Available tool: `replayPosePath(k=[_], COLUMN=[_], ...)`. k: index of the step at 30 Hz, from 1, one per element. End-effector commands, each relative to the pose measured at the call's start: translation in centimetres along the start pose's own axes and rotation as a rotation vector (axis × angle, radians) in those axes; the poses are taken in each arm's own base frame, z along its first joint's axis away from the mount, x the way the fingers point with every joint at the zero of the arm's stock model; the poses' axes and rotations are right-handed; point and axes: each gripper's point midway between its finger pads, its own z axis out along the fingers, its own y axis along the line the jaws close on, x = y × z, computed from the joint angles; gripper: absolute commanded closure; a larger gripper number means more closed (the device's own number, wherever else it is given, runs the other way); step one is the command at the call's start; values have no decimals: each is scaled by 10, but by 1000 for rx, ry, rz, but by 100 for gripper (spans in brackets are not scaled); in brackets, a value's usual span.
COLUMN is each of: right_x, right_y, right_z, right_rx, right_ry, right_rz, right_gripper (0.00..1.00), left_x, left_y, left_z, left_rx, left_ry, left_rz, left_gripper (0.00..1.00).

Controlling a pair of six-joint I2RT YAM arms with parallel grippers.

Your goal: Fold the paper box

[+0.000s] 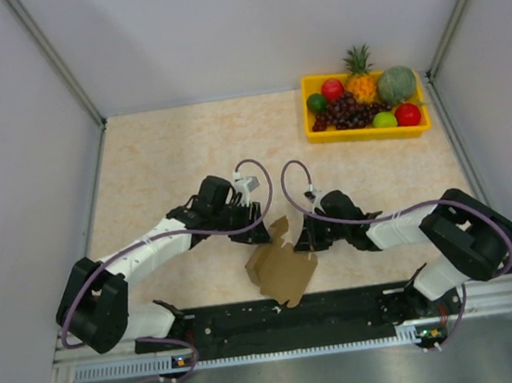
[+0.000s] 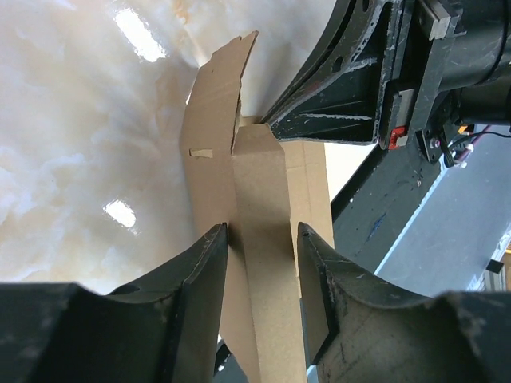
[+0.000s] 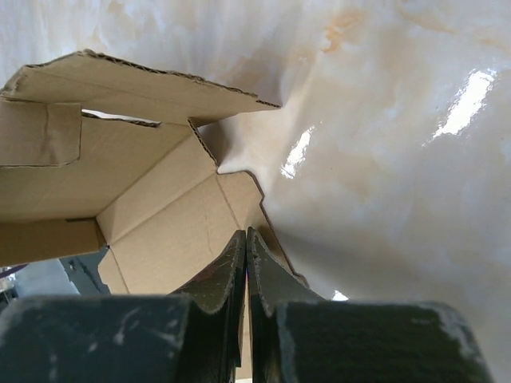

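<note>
The paper box [image 1: 280, 269] is a brown die-cut cardboard sheet, partly folded, lying near the table's front edge between both grippers. My left gripper [image 1: 259, 233] is at its upper left. In the left wrist view, the fingers [image 2: 200, 271] are open and straddle an upright cardboard strip [image 2: 259, 199]. My right gripper [image 1: 305, 239] is at the sheet's right edge. In the right wrist view the right gripper [image 3: 246, 233] is shut, its tips resting against a cardboard panel [image 3: 160, 207] with raised flaps to the left. The right gripper also shows in the left wrist view [image 2: 351, 96], touching the strip's far end.
A yellow fruit tray [image 1: 366, 134] with a pineapple, grapes, a melon and other fruit stands at the back right. The black rail [image 1: 290, 313] that carries the arm bases runs just in front of the cardboard. Grey walls enclose the table's sides.
</note>
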Motion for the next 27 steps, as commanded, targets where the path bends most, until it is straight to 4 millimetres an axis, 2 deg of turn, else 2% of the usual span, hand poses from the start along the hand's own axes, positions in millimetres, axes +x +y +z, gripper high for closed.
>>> replayPosePath(k=[1, 6, 10, 13, 15, 21, 24, 25, 27], right_x=[-11, -15, -16, -15, -18, -30, -44, -53, -63], right_y=[-10, -8, -7, -4, 0, 16, 28, 36, 41], right_z=[-1, -2, -2, -1, -2, -7, -15, -21, -26], right_rx=[58, 65, 61, 55, 45, 2, -15, -24, -26], right_ry=[-47, -48, -55, -54, -63, -97, -135, -152, -168], right_rz=[-32, -61, -63, -70, -78, -121, -153, -172, -238], right_gripper=[100, 100, 100, 100, 100, 99, 89, 81, 72], left_x=[-3, -2, 2, 5, 6, 8, 8, 9, 7], left_y=[-4, -5, -1, 6, 13, 16, 13, 14, 11], left_z=[2, 6, 11, 12, 12, 11, 9, 9, 8], left_rx=[33, 41, 0, -43, -85, -152, -161, -172, -167], left_ry=[-7, 3, 16, 14, 9, -20, -36, -39, -43], left_rz=[31, 31, 47, 68, 80, 145, 162, 166, 173], left_gripper=[55, 58, 66, 68, 69, 71, 71, 71, 71])
